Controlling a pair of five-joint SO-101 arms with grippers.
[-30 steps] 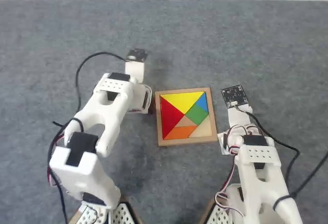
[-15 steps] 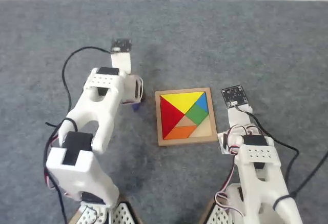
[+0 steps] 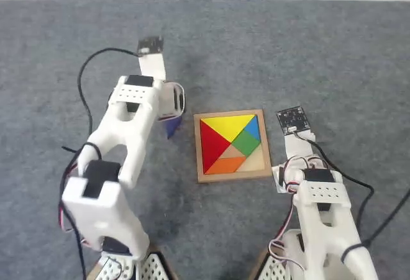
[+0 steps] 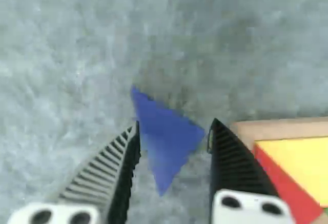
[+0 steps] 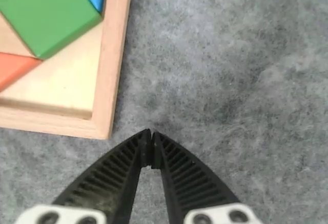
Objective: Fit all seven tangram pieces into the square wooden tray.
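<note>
The square wooden tray lies mid-table holding a yellow triangle, a red triangle, a green square, a light blue piece and an orange piece. Bare wood shows in its near right corner. Just left of the tray, my left gripper is open over a dark blue triangle, which also peeks out under the wrist in the high view. My right gripper is shut and holds nothing, low over the carpet off the tray's near right corner.
Grey carpet covers the whole table. The tray's rim sits close beside the left gripper's finger. The right arm stands near the tray's right side, its cable looping to the right.
The left arm swung away from the tray's left edge, then eased back toward it. The dark blue triangle now shows more fully below its wrist. The right arm kept still.
</note>
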